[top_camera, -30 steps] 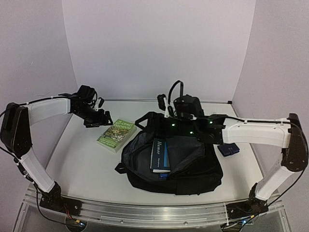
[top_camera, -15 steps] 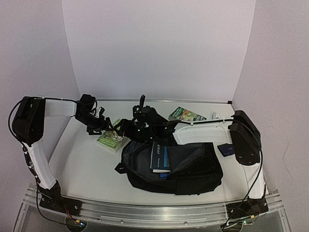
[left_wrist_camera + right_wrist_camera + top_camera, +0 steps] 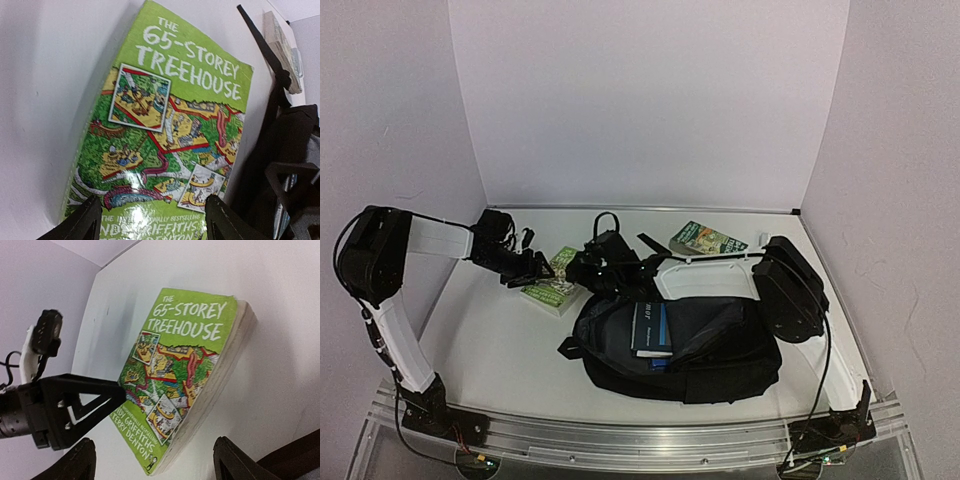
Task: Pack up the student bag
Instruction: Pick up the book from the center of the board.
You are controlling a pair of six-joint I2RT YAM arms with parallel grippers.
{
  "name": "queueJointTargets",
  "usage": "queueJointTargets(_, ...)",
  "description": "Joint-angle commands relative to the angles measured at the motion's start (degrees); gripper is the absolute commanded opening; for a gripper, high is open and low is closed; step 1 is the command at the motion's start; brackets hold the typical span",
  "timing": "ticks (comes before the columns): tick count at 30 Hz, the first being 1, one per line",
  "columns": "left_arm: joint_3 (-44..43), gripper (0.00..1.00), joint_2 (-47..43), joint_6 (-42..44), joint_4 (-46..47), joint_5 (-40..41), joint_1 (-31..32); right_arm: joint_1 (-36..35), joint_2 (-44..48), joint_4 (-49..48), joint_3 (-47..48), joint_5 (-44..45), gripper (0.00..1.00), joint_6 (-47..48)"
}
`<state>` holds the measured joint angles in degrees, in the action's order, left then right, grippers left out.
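Observation:
The student bag point(image 3: 705, 350) is a large black backpack lying open in the middle of the table, with a blue book point(image 3: 651, 328) in its mouth. A green "65-Storey Treehouse" book point(image 3: 552, 283) lies flat to its left. It fills the left wrist view point(image 3: 170, 125) and shows in the right wrist view point(image 3: 185, 365). My left gripper point(image 3: 532, 268) is open, and its fingertips point(image 3: 82, 222) straddle the book's near end. My right gripper point(image 3: 582, 268) is open just right of the book and empty, with the book between its fingers in the right wrist view point(image 3: 160, 465).
A second green book point(image 3: 706, 238) lies at the back, behind the bag, and also shows in the left wrist view point(image 3: 281, 47). The right arm's elbow point(image 3: 788, 285) hangs over the bag's right side. The bag's edge point(image 3: 295, 150) is close to the green book. Walls close in the table.
My right arm has swung from behind the bag to the left, onto the green book. The second green book at the back came into view. My left gripper came down to the book.

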<state>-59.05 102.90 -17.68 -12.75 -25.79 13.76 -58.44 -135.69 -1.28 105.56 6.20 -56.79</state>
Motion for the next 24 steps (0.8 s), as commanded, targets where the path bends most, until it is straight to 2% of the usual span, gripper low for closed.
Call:
queueJointTargets(1,6.56,0.70,-3.04,-4.56,1.76,-7.26,0.49,1.22,-2.19,3.37,1.94,4.09,0.81,-3.08)
queueJointTargets(6,8.92,0.70,-8.71,-5.38,-0.10,-5.32,0.43,2.92,-4.64,3.31,3.19,0.47,0.80,-3.49)
queueJointTargets(10,4.56,0.77,-10.15,-3.02,-5.29,-1.57,0.34,3.81,-8.03,3.29,7.11,-4.11,0.78,-2.58)
queueJointTargets(14,-0.61,0.80,-5.33,-1.93,-8.57,2.07,-0.34,4.55,-10.83,3.27,10.20,-7.47,0.74,-2.29)
queueJointTargets(19,-4.72,0.81,2.15,-3.12,-7.73,1.36,-0.48,4.97,-12.96,3.20,12.25,-9.08,0.74,-2.60)
queueJointTargets(24,-6.22,0.81,5.80,-2.75,-6.61,-0.01,-0.45,5.01,-15.06,3.13,14.49,-10.61,0.74,-3.32)
